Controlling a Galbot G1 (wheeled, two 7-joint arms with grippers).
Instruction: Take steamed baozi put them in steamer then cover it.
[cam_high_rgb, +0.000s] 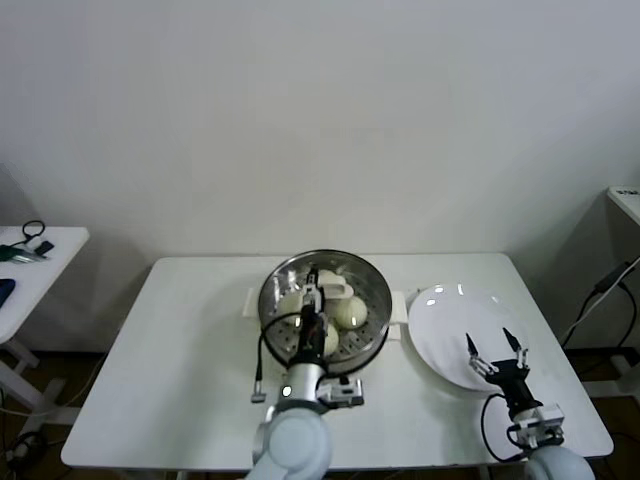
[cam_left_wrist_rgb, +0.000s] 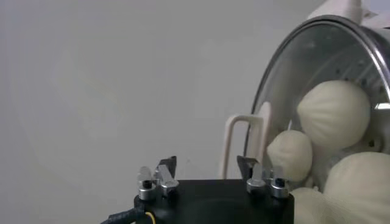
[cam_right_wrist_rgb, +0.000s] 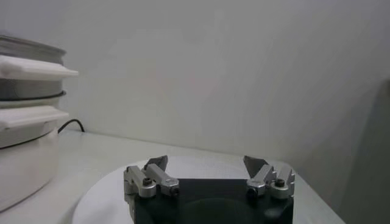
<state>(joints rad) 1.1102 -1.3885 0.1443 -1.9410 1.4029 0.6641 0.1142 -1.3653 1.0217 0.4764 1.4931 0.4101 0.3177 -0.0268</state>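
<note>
Under the open left pincer (cam_high_rgb: 318, 298), baozi (cam_high_rgb: 350, 312).

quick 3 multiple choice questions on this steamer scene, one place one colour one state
1. Where does the right claw hang?
A. over the white plate
B. over the steamer
C. beyond the table's left edge

2. What colour is the handle on the cover?
A. black
B. white
C. red

3. How does the left claw stand?
A. shut on a baozi
B. open
C. shut on the plate's rim

Answers:
1 A: in the head view the right claw sits above the plate.
2 B: the handle on the glass cover is white.
3 B: the left claw shows its fingers apart, with nothing pinched.
</note>
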